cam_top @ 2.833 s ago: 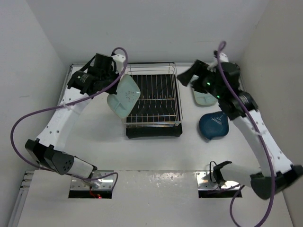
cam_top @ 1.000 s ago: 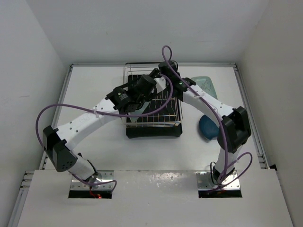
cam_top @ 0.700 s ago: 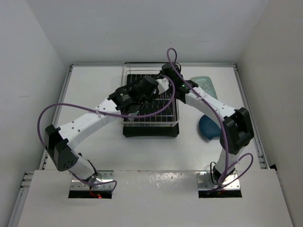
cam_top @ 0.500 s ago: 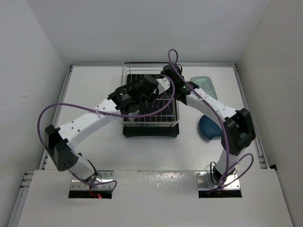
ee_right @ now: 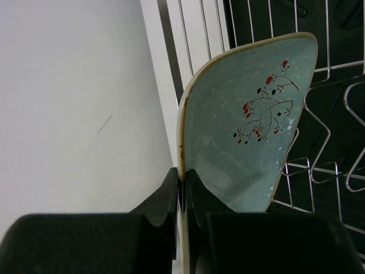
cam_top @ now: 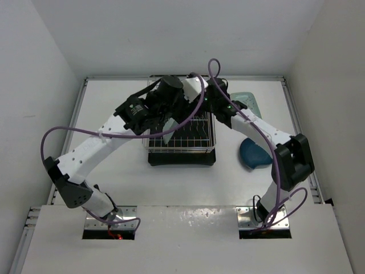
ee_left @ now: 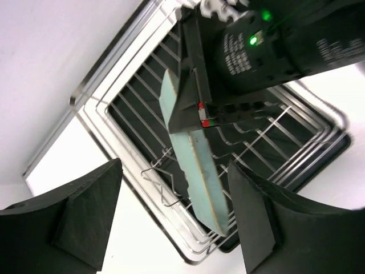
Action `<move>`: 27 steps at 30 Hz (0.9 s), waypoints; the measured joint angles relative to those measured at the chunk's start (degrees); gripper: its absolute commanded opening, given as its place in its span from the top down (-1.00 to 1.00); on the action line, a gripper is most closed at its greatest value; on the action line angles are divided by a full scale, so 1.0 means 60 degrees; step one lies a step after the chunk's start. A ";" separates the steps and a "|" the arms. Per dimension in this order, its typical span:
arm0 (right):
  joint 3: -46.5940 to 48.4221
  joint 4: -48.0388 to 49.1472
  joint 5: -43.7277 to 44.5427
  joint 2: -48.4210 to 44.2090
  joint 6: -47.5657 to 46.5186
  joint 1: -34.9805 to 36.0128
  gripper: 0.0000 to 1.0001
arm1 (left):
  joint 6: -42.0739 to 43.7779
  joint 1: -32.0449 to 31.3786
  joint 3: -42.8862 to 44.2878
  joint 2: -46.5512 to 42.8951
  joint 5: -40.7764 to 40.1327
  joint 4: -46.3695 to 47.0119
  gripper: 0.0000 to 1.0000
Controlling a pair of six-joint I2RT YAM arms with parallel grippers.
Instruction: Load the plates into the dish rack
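right gripper (ee_right: 182, 174): its fingers are pressed together on the rim of the held mint plate (ee_right: 245, 148) — the edge is pinched between the two pads.
held mint plate: it is carried on edge among the wires of the dish rack (cam_top: 188, 146), close to one side of the basket. A sprig of red and dark berries is seen on its face. Whether its lower edge rests on the wires cannot be told.
left gripper (ee_left: 174, 166): its fingers are spread wide, one on each side of the held mint plate, and neither is seen touching it.
dish rack: chrome wires are set over a black drip tray (cam_top: 182, 159), towards the far side of the table (cam_top: 182, 185). It is reached over by both arms, one from each side.
second mint plate (cam_top: 249, 104): it is laid flat on the table just right of the dish rack and is partly hidden by the right arm.
blue plate (cam_top: 254, 154): it is laid flat on the table — nearer the arm bases than the second mint plate, right of the dish rack and apart from it.
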 measured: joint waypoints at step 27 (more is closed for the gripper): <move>0.1053 0.2291 -0.1796 0.0699 -0.1610 0.0153 1.00 | -0.1891 0.5654 -0.0892 -0.0732 0.2772 -0.0845 -0.74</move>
